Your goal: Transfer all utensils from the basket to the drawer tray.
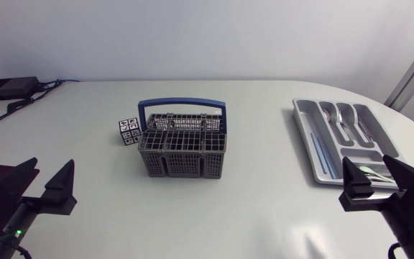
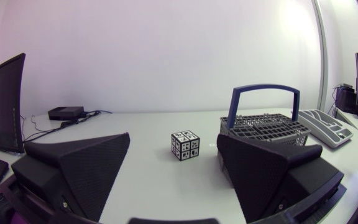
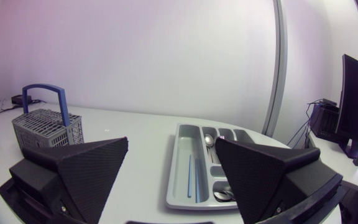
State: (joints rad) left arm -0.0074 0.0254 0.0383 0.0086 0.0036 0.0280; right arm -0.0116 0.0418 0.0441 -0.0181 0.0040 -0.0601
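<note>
The basket, grey with a blue handle standing upright over it, is being shown near the middle of the table; what is lying inside its compartments cannot be told. The drawer tray is being shown well apart from it, toward the right arm's side, lying flat. Spoons are being kept in the tray's far compartments, bowls up, and two thin blue sticks are being kept in the long compartment on the basket side. A small cube with black-and-white markings is being shown just beside the basket, on the left arm's side, not touching it. A black box with cables is being shown at the far corner on the left arm's side.

The left gripper is being held raised at the near edge on its own side, fingers wide apart, nothing between them; the cube and basket are being seen ahead of it. The right gripper is being held at the near end of the tray, fingers also wide apart and gripping nothing, the tray lying ahead between them
</note>
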